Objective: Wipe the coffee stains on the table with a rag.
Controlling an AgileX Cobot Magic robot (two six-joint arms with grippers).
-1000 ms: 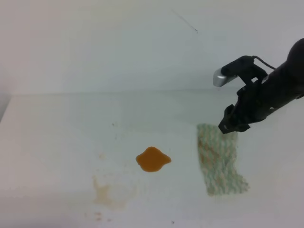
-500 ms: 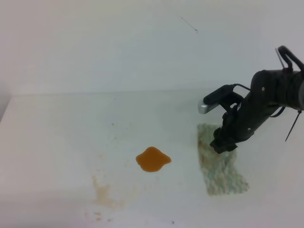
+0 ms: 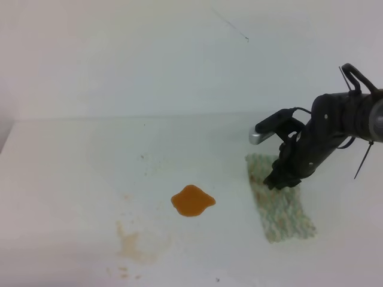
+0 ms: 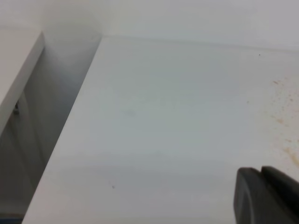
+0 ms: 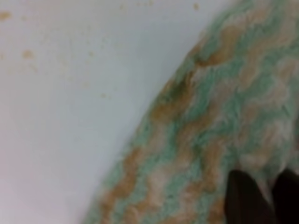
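Note:
The coffee stains are one glossy orange-brown blob [image 3: 192,200] near the middle of the white table [image 3: 72,179]. To its right lies the rag [image 3: 282,209], pale green and flecked with brown. My right gripper [image 3: 280,180] is pressed down onto the rag's upper half. In the right wrist view its dark fingertips [image 5: 243,198] stand close together with a fold of the rag [image 5: 205,107] pinched between them. My left gripper [image 4: 262,196] shows only as two dark fingers side by side, low over bare table, and is outside the high view.
A faint pale tan dried smear [image 3: 133,244] lies left of and below the blob. Tan specks [image 4: 282,116] dot the table by the left gripper. The table's left edge [image 4: 60,140] drops into a dark gap beside a white panel [image 4: 18,79].
My right gripper came down and leftward from above the rag's top corner onto the rag, and its fingers closed in on the cloth. The rag shifted slightly. The blob has not moved.

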